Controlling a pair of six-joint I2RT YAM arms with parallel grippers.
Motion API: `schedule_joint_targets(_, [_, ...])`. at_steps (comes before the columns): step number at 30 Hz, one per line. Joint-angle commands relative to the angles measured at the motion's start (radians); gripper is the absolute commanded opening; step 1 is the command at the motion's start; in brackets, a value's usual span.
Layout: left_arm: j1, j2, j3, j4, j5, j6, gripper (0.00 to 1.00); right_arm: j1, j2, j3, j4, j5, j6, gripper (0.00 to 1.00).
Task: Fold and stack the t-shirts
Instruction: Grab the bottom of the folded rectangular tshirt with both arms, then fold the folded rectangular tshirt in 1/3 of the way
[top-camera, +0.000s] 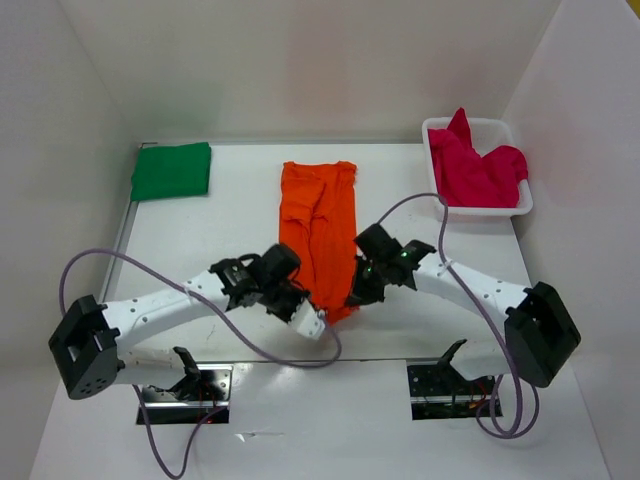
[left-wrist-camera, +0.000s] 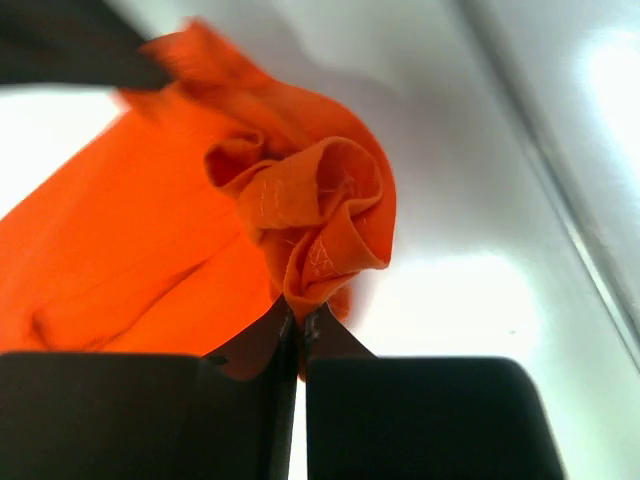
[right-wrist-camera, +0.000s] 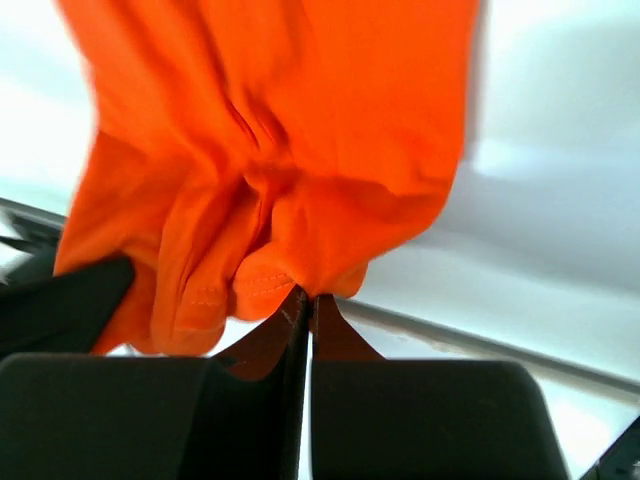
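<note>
Now both my left pincer (left-wrist-camera: 298, 325) and right pincer (right-wrist-camera: 306, 305) are clenched on the orange t-shirt (top-camera: 318, 215) at its near edge; soft, light cloth, likely to bunch

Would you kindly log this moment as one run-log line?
left gripper: shut on orange t-shirt | right gripper: shut on orange t-shirt | green t-shirt: folded, far left | magenta-red t-shirt: in basket
</note>
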Motion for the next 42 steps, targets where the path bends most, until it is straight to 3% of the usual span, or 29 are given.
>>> schedule_joint_targets(1, [0.119,0.014,0.110,-0.045,0.095,-0.147,0.05,-0.098,-0.017,0.091,-0.050,-0.032,-0.146,0.00])
schedule_joint_targets(14, [0.435,0.278,0.359,0.012,0.147,-0.304,0.05,-0.346,0.308,0.468,-0.049,-0.073,-0.363,0.00])
schedule_joint_targets(26, [0.521,0.524,0.531,0.124,0.147,-0.313,0.05,-0.424,0.578,0.700,-0.061,-0.155,-0.461,0.00])
schedule_joint_targets(36, [0.561,0.601,0.568,0.167,0.118,-0.284,0.05,-0.444,0.701,0.818,-0.090,-0.164,-0.489,0.00])
schedule_joint_targets(39, [0.570,0.623,0.558,0.211,0.109,-0.275,0.05,-0.455,0.730,0.829,-0.090,-0.164,-0.489,0.10])
schedule_joint_targets(40, [0.580,0.632,0.558,0.220,0.100,-0.275,0.06,-0.466,0.740,0.829,-0.080,-0.164,-0.489,0.29])
schedule_joint_targets(42, [0.580,0.644,0.558,0.251,0.088,-0.275,0.10,-0.466,0.751,0.829,-0.066,-0.164,-0.489,0.37])
